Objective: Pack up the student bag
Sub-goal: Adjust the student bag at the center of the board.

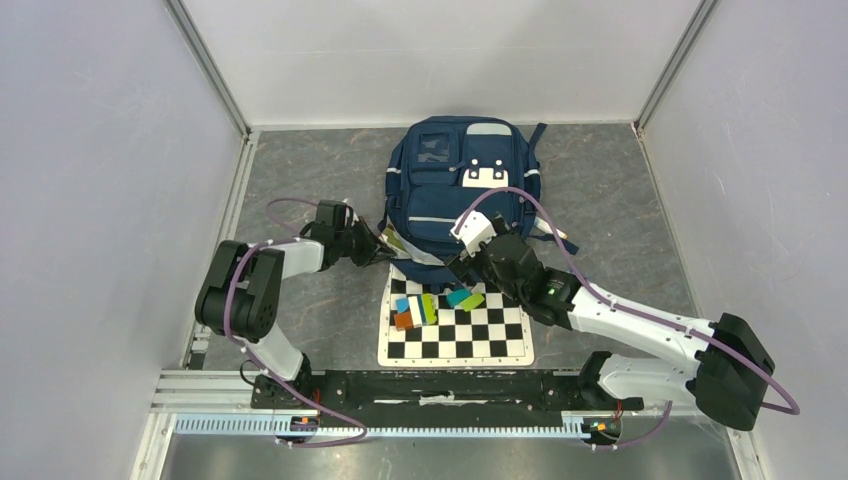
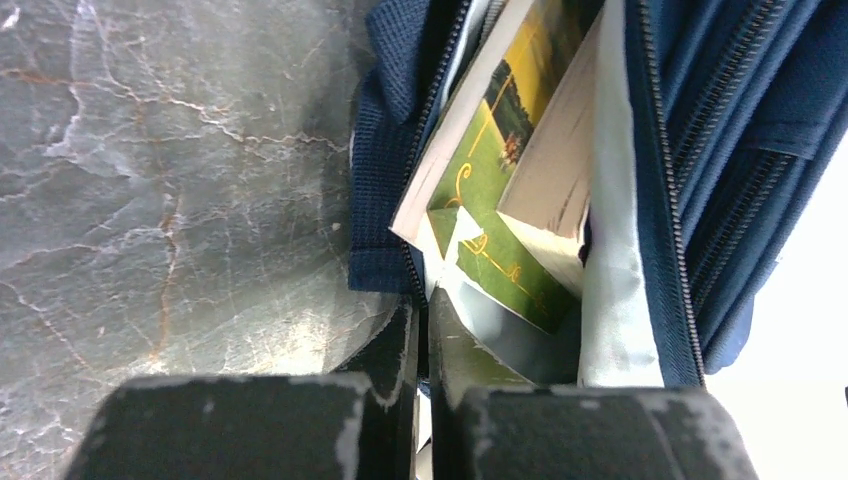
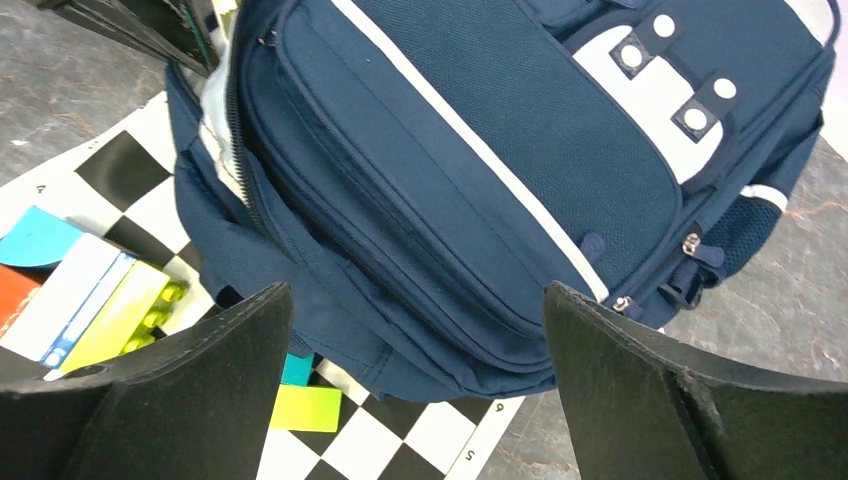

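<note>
Left gripper [image 2: 422, 340] clamps the open mouth rim of the student bag [image 1: 460, 190] lying mid-bench [image 1: 620, 200], seemingly to hold it agape, while the right gripper [image 3: 415, 292] hovers spread wide above it.

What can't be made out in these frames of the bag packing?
- Left wrist: whether the shut left tool pinches the student bag fabric; its own fingers cover the contact.
- Left wrist: the book title; the bag's opening hides most of the cover.
- Top: the bag's opening; both tools overlap it.
- Right wrist: the coloured blocks; partly covered by the open right tool.
</note>
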`<action>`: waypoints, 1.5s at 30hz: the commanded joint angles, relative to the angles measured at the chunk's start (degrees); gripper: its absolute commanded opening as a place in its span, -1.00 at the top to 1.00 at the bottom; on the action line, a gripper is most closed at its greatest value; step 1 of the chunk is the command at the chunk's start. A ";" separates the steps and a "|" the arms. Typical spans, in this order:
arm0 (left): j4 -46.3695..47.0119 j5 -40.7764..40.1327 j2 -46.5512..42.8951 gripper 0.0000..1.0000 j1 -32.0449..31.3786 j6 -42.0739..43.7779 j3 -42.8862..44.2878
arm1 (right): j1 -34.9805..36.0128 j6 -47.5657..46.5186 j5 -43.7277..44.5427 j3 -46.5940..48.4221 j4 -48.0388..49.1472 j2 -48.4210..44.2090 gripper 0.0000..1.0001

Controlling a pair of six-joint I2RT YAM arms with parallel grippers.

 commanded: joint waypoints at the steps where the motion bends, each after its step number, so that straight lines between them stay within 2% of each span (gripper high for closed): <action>1: 1.72 0.09 -5.50 0.96 -0.02 -2.24 1.29 | -0.46 1.94 6.78 -0.63 -0.23 0.03 -0.96; 7: -13.37 -11.87 -14.85 0.94 -0.02 8.68 9.96 | -4.77 10.32 6.39 -1.78 -0.38 0.18 -0.96; 11: -19.09 -12.61 -15.44 0.90 -0.02 13.68 12.37 | -7.10 14.43 2.43 -4.02 2.81 -2.00 -0.96; 18: -20.08 -9.25 -10.16 0.72 0.07 14.58 10.14 | -8.30 18.96 1.29 -8.31 4.56 -4.65 -0.96; 20: -20.02 -8.84 -8.42 0.56 0.16 14.40 10.37 | -8.40 19.56 1.38 -9.73 4.61 -5.72 -0.96; 24: -20.48 -8.41 -6.02 0.38 0.47 14.62 11.46 | -8.47 19.86 1.65 -11.61 4.67 -7.77 -0.96; 30: -21.35 -7.98 -4.06 0.44 1.29 15.28 11.81 | -8.47 20.96 2.88 -14.27 4.29 -9.54 -0.96; 37: -21.83 -7.17 -1.04 0.20 1.30 15.14 11.23 | -8.74 22.41 4.41 -16.24 3.97 -11.06 -0.96; 39: -19.71 -5.14 0.11 0.27 1.52 13.84 11.08 | -10.14 23.83 4.60 -16.19 4.24 -10.93 -0.96; 42: -16.32 -3.53 -0.82 0.83 2.21 12.28 10.51 | -13.24 24.72 0.86 -16.07 6.43 -10.80 -0.96; 43: -15.41 -4.70 -2.40 0.96 2.42 12.23 10.32 | -14.26 25.34 -0.69 -16.08 7.50 -10.91 -0.96; 45: -13.14 -7.14 -7.67 0.96 2.53 12.79 10.23 | -16.16 26.85 -4.30 -16.36 9.92 -10.92 -0.96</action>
